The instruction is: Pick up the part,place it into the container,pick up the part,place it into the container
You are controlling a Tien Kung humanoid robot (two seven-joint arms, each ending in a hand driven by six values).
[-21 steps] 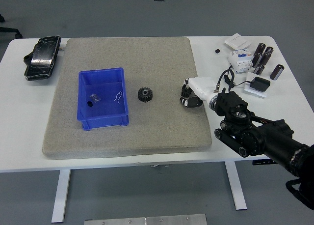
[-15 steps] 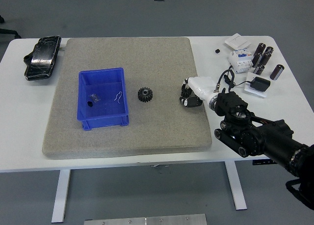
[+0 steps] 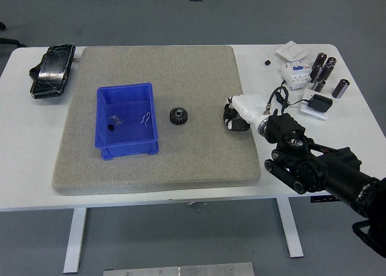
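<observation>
A black gear (image 3: 178, 116) lies on the grey felt mat (image 3: 157, 167), just right of the blue bin (image 3: 104, 143). The bin holds a small dark part (image 3: 111, 126) and a bit of thin wire (image 3: 145, 117). My right hand (image 3: 234, 118) rests low on the mat's right edge, about a hand's width right of the gear. Its dark fingers (image 3: 229, 120) are curled under the white palm and hold nothing that I can see. The right arm comes in from the lower right. My left arm is out of view.
A black flat device (image 3: 52, 70) lies at the table's far left. White boxes (image 3: 295, 75), several black cylinders (image 3: 324, 71) and a black adapter (image 3: 318, 102) crowd the back right corner. A small black piece (image 3: 266, 62) lies right of the mat.
My right hand has shifted very slightly toward the lower right. The gear and the bin have not moved.
</observation>
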